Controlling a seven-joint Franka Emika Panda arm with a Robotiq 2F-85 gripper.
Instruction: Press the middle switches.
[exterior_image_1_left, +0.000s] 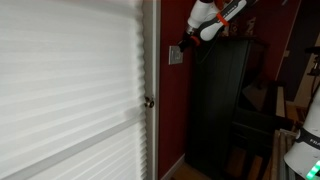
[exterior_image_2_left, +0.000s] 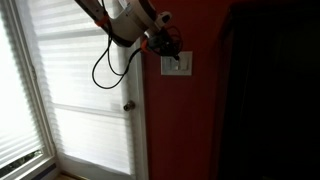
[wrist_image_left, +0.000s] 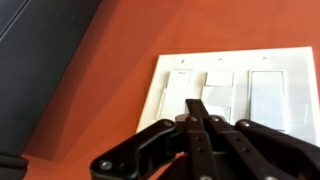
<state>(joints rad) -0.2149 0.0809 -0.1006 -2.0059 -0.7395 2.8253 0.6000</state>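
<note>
A pale white switch plate (wrist_image_left: 235, 85) is mounted on the red wall; it also shows in both exterior views (exterior_image_1_left: 176, 55) (exterior_image_2_left: 178, 65). In the wrist view it has three rocker switches side by side, with the middle switch (wrist_image_left: 219, 92) in the centre. My gripper (wrist_image_left: 196, 106) is shut, its two black fingers pressed together, with the tips at the plate just left of the middle switch. In both exterior views the gripper (exterior_image_1_left: 184, 44) (exterior_image_2_left: 166, 46) sits right at the plate. Contact with the plate cannot be told.
A white door with slatted blinds (exterior_image_1_left: 70, 90) and a round metal knob (exterior_image_1_left: 149, 101) stands beside the plate; the knob shows too in an exterior view (exterior_image_2_left: 128, 105). A tall dark piano (exterior_image_1_left: 220, 105) stands close on the plate's other side. A black cable (exterior_image_2_left: 105, 65) hangs from the arm.
</note>
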